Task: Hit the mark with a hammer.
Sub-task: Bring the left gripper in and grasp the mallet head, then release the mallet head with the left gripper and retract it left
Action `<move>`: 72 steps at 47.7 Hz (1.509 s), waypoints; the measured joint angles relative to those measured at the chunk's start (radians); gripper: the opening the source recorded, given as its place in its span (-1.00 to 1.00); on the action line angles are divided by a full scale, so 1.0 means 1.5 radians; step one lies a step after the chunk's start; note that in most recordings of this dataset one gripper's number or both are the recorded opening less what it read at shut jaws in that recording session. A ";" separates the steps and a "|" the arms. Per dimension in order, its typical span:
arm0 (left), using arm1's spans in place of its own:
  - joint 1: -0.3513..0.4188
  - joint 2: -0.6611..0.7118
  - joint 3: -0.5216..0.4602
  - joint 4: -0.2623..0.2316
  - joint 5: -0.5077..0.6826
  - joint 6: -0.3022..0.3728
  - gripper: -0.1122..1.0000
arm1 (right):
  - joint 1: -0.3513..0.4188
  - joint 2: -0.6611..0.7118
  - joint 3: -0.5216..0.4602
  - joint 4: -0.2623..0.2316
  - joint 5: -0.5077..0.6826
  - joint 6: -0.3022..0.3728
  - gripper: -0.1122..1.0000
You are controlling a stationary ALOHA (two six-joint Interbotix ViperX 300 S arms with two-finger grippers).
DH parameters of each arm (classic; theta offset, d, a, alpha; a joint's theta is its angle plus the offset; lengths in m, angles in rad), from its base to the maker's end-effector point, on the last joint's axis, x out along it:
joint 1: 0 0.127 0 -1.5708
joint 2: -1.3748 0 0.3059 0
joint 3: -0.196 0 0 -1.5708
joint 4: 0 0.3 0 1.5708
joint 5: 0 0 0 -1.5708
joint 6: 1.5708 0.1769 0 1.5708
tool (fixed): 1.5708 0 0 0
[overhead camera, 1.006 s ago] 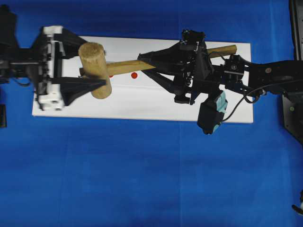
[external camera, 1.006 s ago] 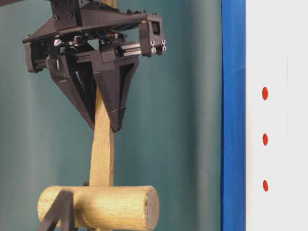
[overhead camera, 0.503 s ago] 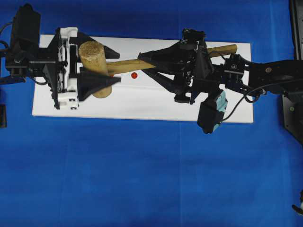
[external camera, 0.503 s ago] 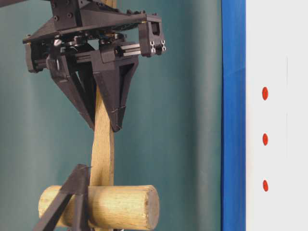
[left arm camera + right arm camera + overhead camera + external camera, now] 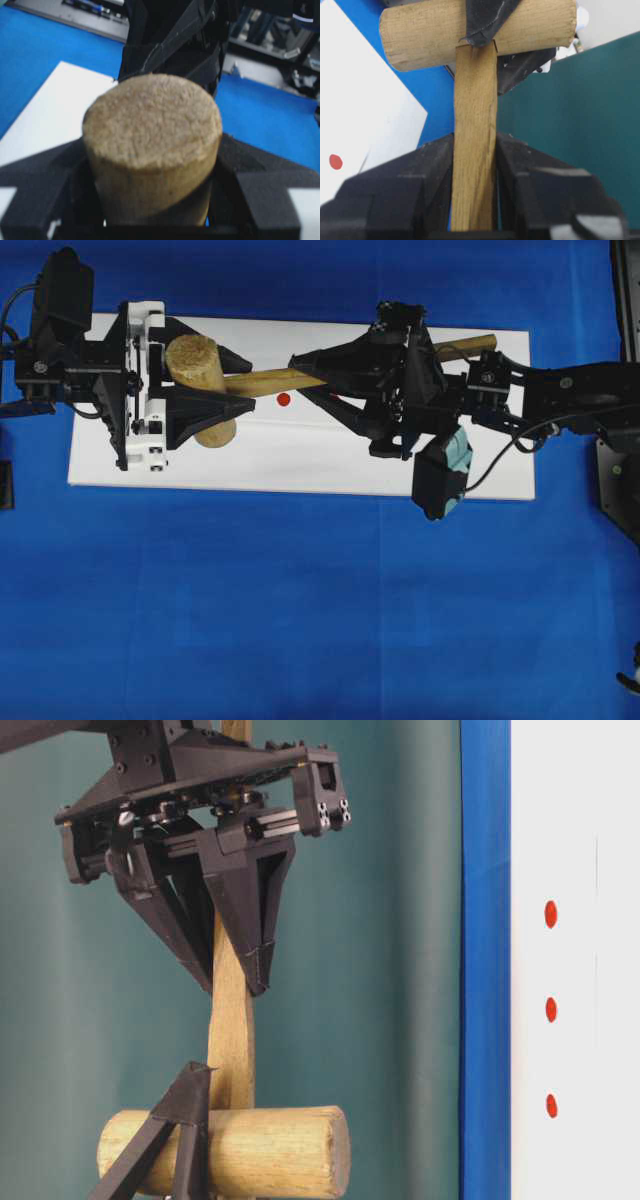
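While level above the white board, both arms' fingers holding the hammer: left round its head, right on its handle.

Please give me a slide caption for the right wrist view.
Right gripper clamps the hammer by its flat handle, head up, beside the white board.

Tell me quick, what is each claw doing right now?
Left gripper: closed around the hammer head.
Right gripper: shut on the hammer handle.
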 measured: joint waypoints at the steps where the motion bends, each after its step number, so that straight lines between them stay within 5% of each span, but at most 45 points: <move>1: 0.001 0.000 0.000 -0.001 0.000 0.000 -0.03 | 0.000 0.000 -0.001 0.000 0.002 0.000 -0.62; 6: 0.000 0.000 0.000 0.000 0.001 0.003 -0.03 | 0.000 -0.001 -0.003 0.000 0.009 0.001 -0.42; 16: 0.001 0.000 0.000 0.000 0.002 0.012 -0.03 | 0.000 -0.003 -0.005 0.000 0.015 0.003 0.68; 20: 0.001 0.000 0.000 0.001 0.003 0.019 -0.03 | 0.000 -0.011 -0.005 0.001 0.015 0.003 0.94; 31: 0.001 0.000 0.000 0.002 0.003 0.041 -0.03 | 0.000 -0.050 0.010 0.022 0.051 0.024 0.95; 43: -0.003 0.000 0.000 0.003 0.010 0.100 -0.03 | -0.021 -0.080 0.008 0.218 0.147 0.126 0.95; 51: -0.012 -0.001 0.000 0.003 0.026 0.135 -0.03 | -0.048 -0.088 0.002 0.294 0.240 0.150 0.95; 61: -0.017 0.000 0.000 0.004 0.033 0.140 -0.03 | -0.055 -0.089 -0.006 0.335 0.323 0.169 0.94; 72: -0.017 0.000 0.000 0.003 0.034 0.140 -0.03 | -0.055 -0.088 -0.007 0.343 0.333 0.174 0.94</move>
